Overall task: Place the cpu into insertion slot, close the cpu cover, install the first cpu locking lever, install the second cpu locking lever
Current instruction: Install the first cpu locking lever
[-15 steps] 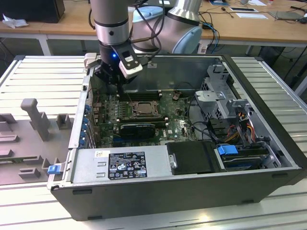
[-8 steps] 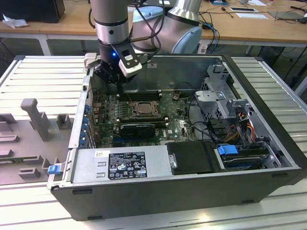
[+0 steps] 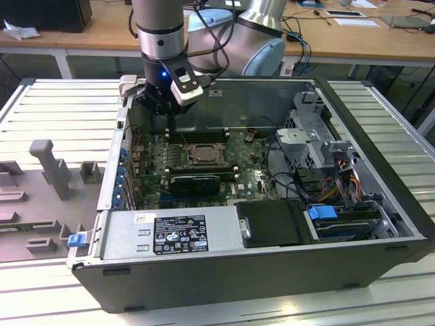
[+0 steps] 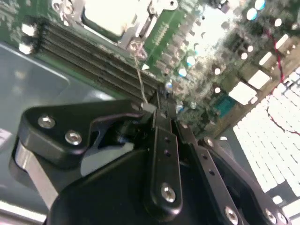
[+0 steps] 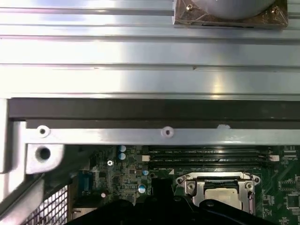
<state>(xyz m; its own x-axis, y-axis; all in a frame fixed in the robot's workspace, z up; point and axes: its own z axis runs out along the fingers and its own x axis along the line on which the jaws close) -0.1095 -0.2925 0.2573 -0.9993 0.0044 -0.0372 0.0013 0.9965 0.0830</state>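
My black, bolted pincer hangs with its fingers pressed together, pinching nothing. The open grey steel case holds the green motherboard. The pale square cpu sits in the insertion slot under the silvery cpu cover, just beside my fingertips.
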